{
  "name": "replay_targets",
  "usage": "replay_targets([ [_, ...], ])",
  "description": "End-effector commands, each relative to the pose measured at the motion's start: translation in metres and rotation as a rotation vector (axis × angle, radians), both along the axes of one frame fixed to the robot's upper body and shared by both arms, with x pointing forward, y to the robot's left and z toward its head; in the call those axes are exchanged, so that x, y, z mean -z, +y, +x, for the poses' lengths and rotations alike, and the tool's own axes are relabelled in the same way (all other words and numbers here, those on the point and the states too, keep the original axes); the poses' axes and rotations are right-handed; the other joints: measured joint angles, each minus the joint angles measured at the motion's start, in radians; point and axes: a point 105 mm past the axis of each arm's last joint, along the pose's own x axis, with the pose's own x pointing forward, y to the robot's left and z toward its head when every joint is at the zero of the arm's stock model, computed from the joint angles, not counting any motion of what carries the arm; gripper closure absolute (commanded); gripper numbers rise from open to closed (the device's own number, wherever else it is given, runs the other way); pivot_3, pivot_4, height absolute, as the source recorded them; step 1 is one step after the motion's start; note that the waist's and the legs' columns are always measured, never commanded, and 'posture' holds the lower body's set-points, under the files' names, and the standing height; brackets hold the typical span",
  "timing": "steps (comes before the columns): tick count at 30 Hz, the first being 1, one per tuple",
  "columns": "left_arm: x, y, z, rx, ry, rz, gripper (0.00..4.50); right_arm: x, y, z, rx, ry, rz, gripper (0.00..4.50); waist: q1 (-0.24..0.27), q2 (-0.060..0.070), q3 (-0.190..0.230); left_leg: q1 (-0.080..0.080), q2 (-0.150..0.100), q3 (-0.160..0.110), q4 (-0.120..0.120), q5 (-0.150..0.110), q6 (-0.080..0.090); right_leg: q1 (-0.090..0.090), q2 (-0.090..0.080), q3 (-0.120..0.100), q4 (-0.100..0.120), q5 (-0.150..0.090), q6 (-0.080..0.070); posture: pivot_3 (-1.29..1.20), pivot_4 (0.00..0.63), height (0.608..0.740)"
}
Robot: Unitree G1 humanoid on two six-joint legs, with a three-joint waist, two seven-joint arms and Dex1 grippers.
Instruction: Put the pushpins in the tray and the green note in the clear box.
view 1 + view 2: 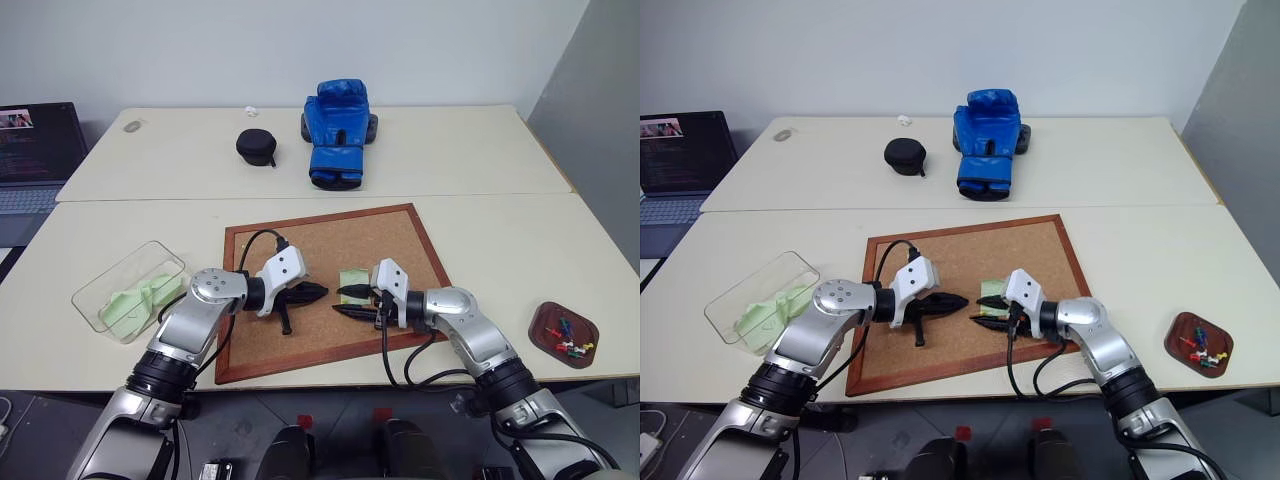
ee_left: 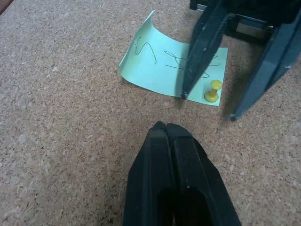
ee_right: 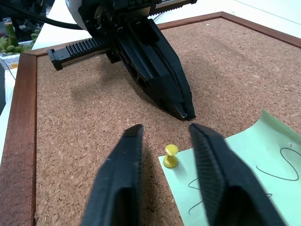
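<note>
Cork fills the middle of your workspace: the corkboard point(image 1: 330, 290) lies on the near table point(image 1: 500, 240), and both grippers meet low over it. Your left gripper point(image 2: 165, 126) has its two fingers pressed flat together with nothing between them, its tip just short of the green note point(image 2: 164, 66). Your right gripper point(image 3: 165, 128) stands partly open with a yellow pushpin point(image 3: 170, 156) in the gap between its fingers; you cannot tell from these views whether either finger touches the pin. That pin stands upright through one corner of the note, whose opposite edge curls up off the cork. One of the right fingers hides part of the scribble on the note in the left wrist view.

More pushpins point(image 1: 570, 338) lie in the tray point(image 1: 545, 338) near the table's right edge, too small to count surely. The clear box point(image 1: 105, 290) sits at far left with pale-green paper point(image 1: 135, 302) inside, its shape hard to make out through the wall.
</note>
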Motion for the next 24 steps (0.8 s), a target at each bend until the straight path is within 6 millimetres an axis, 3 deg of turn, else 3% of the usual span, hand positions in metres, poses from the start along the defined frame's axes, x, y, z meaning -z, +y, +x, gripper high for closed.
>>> replay_targets([
  [1,0.004,0.005,-0.001,-0.016,0.013,0.026,4.50,-0.004,0.000,0.005,0.017,-0.042,0.008,3.79,0.000,0.000,0.000,0.000,0.000,0.000,0.000,0.000,0.000,0.000,0.000,0.000,0.000,0.000,0.000,0.00,0.150,0.740],
  [5,0.004,0.004,-0.001,-0.016,0.013,0.024,4.50,0.000,-0.001,0.007,0.028,-0.058,-0.011,4.49,0.000,0.000,0.000,0.000,0.000,0.000,0.000,0.000,0.000,0.000,0.000,0.000,0.000,0.000,0.000,0.00,0.150,0.740],
  [10,0.004,0.004,0.000,-0.021,0.014,0.023,4.50,-0.005,-0.002,0.008,0.032,-0.076,0.004,4.49,-0.001,0.000,0.000,0.004,0.000,0.001,0.000,0.000,0.000,0.004,0.000,0.001,0.000,0.000,0.000,0.00,0.150,0.740],
  [18,0.006,0.005,-0.001,-0.025,0.021,0.021,4.50,-0.054,-0.004,-0.002,-0.025,-0.151,0.076,4.49,0.000,0.000,0.000,0.001,0.000,-0.001,0.000,0.000,0.000,0.001,0.000,0.000,0.000,0.000,0.000,0.00,0.150,0.740],
  [24,0.008,0.005,-0.002,-0.024,0.026,0.023,4.50,-0.070,-0.004,-0.009,-0.040,-0.168,0.082,4.49,0.000,0.000,0.000,-0.003,0.000,-0.002,0.000,0.000,0.000,-0.002,-0.001,-0.001,0.000,0.000,0.000,0.00,0.150,0.740],
])
